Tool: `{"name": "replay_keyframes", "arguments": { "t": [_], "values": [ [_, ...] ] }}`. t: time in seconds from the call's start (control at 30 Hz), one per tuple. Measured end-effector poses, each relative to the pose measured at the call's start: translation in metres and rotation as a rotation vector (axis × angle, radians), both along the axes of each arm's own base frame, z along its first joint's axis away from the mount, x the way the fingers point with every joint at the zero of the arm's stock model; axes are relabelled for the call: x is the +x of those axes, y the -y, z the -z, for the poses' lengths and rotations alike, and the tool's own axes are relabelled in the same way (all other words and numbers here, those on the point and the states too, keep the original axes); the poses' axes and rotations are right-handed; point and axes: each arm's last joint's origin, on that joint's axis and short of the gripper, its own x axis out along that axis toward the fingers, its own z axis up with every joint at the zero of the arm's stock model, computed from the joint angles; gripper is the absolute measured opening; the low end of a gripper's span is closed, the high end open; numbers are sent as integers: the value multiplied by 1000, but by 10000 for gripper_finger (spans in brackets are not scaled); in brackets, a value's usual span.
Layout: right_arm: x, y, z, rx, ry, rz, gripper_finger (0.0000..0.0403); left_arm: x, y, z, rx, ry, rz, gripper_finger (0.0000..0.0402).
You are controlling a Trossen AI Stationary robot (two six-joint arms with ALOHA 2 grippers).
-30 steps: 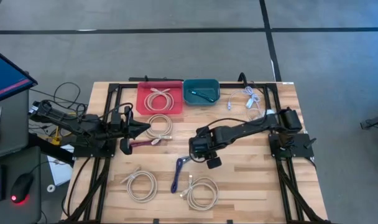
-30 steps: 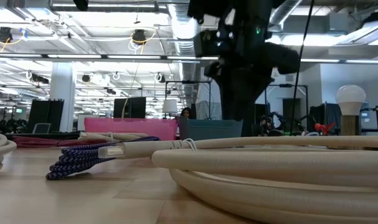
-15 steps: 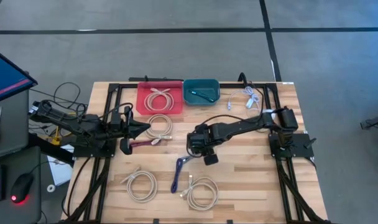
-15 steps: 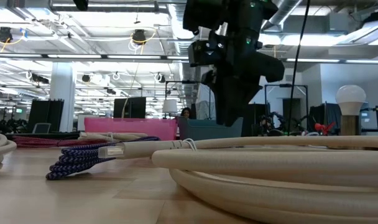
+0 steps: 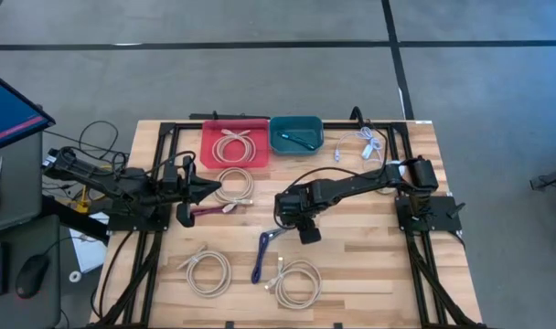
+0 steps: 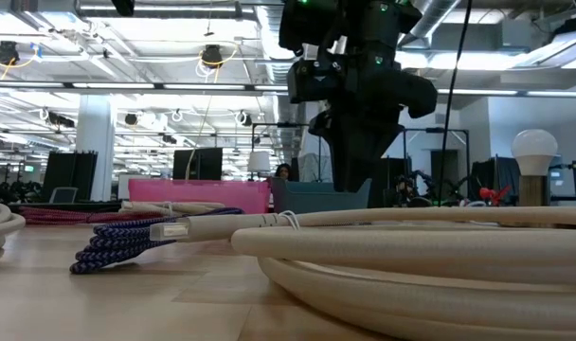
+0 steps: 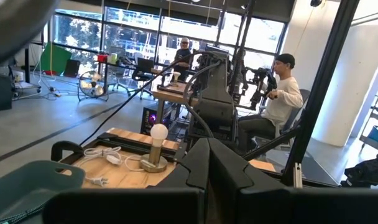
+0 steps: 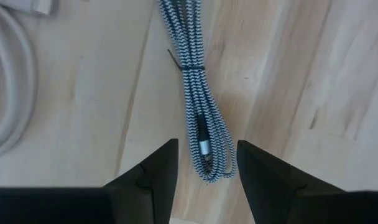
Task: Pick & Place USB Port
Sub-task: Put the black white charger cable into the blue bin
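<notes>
A blue-and-white braided USB cable [image 5: 262, 254] lies bundled on the wooden table, near its middle front. It also shows in the right wrist view [image 8: 198, 106] and the low view [image 6: 127, 237]. My right gripper [image 5: 283, 221] hangs over the cable's far end, pointing down and open. In the right wrist view its fingers [image 8: 153, 171] stand on either side of the bundle's looped end [image 8: 206, 163], and no touch shows. My left gripper [image 5: 211, 187] rests shut at the table's left side. A teal bin [image 5: 296, 134] and a red tray [image 5: 214, 155] stand at the far edge.
Coiled white cables lie in the red tray [image 5: 234, 142], beside my left gripper [image 5: 234, 185], and at the front [image 5: 208, 270] [image 5: 296, 280]. A maroon cable [image 5: 205, 210] lies at the left and a white cable [image 5: 365, 144] at the far right. People sit in the room behind.
My right gripper has hardly moved, staying over the far end of the blue braided cable. It is now at rest. The cable has not moved.
</notes>
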Motion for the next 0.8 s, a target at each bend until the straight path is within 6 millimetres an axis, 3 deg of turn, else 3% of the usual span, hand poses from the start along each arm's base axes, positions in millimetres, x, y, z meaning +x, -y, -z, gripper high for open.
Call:
{"name": "replay_keyframes", "arguments": {
  "t": [0.53, 0.8],
  "values": [
    [1, 15, 0, 9, 0, 75, 154, 0, 0, 0, 0, 0, 0, 6],
    [9, 9, 41, 5, -102, 62, 150, 0, 0, 0, 0, -1, 0, 6]
  ]
}}
